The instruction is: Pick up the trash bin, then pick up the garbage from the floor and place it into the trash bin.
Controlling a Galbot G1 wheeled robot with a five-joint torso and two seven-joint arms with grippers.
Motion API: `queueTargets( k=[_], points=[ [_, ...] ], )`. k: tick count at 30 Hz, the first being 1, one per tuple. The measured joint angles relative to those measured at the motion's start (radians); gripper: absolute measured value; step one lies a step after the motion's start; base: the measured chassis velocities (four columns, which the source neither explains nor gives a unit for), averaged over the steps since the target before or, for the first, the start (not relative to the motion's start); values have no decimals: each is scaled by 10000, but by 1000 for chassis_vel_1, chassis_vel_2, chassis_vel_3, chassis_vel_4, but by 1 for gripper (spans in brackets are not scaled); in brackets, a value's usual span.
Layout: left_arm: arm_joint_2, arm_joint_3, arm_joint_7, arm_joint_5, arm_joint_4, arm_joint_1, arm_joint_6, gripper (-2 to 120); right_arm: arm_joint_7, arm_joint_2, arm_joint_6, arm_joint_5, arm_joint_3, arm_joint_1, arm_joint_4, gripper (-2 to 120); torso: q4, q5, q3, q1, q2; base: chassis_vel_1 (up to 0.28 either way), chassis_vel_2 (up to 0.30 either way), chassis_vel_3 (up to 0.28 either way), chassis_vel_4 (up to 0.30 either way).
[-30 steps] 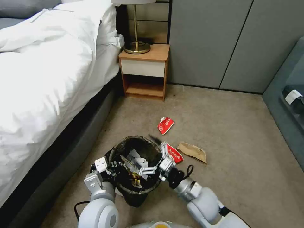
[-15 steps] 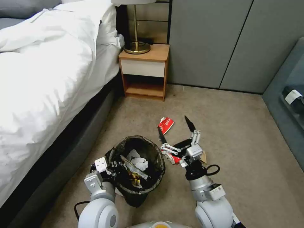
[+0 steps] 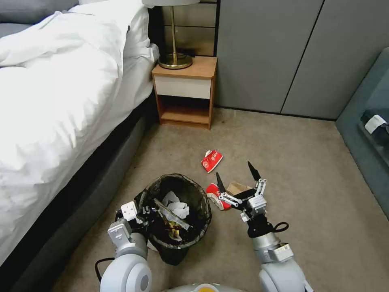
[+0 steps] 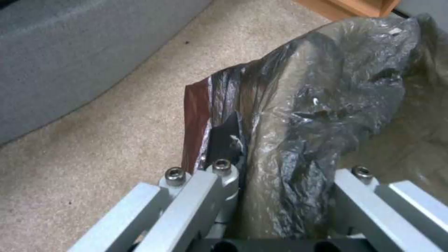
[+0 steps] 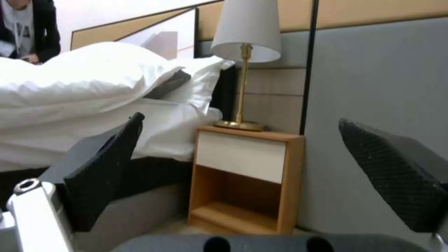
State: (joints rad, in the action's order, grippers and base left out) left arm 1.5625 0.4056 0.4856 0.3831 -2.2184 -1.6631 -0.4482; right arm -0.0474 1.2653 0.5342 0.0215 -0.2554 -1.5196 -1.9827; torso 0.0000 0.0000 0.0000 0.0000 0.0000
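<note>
The trash bin [image 3: 181, 177], black with a dark crinkled bag over its rim, stands by the bed and holds white scraps and a yellowish wrapper [image 3: 175, 211]. My left gripper [image 3: 139, 212] is part open astride its near rim; in the left wrist view the bag-covered rim [image 4: 303, 105] runs between the left gripper [image 4: 287, 182] fingers. My right gripper [image 3: 236, 172] hangs open to the right of the bin, nothing between its fingers, above a crumpled red-and-white packet [image 3: 214, 194] and a brown paper bag [image 3: 236, 187]. A second red-and-white packet [image 3: 212, 159] lies farther off on the carpet.
The bed [image 3: 60, 101] with its white duvet runs along the left. A wooden nightstand [image 3: 185, 91] with a brass lamp [image 3: 175, 56] stands at the back, grey cabinet doors [image 3: 275, 56] behind. Open carpet [image 3: 308, 178] lies to the right. The right wrist view faces the nightstand [image 5: 245, 175].
My right gripper left the bin's mouth and swung right, and now hovers open over the packet and the paper bag. The left arm and the bin have not moved.
</note>
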Motion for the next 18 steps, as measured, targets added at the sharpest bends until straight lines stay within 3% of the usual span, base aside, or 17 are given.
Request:
queueTargets(
  k=[7, 11, 14, 18],
  points=[
    [0, 0, 0, 0, 0, 0, 0, 75, 0, -113, -892, 569, -337, 1034, 172, 100, -1, 0, 0, 0, 0, 0, 0, 0, 0],
    [0, -3, 0, 0, 0, 0, 0, 75, -122, -277, -1739, 1171, -178, 2488, 1198, 100, -1, -1, 1, 0, 0, 0, 0, 0, 0],
    [0, 1, 0, 0, 0, 0, 0, 75, 47, -327, -2427, 1224, 522, 4359, 3502, 100, 2, 1, 1, 0, -1, 0, 0, 0, 0],
    [0, 1, 0, 0, 0, 0, 0, 75, 174, -193, -2784, 1149, 1050, 5164, 4793, 100, -4, 0, 1, 0, -1, 0, 0, 0, 0]
  ],
)
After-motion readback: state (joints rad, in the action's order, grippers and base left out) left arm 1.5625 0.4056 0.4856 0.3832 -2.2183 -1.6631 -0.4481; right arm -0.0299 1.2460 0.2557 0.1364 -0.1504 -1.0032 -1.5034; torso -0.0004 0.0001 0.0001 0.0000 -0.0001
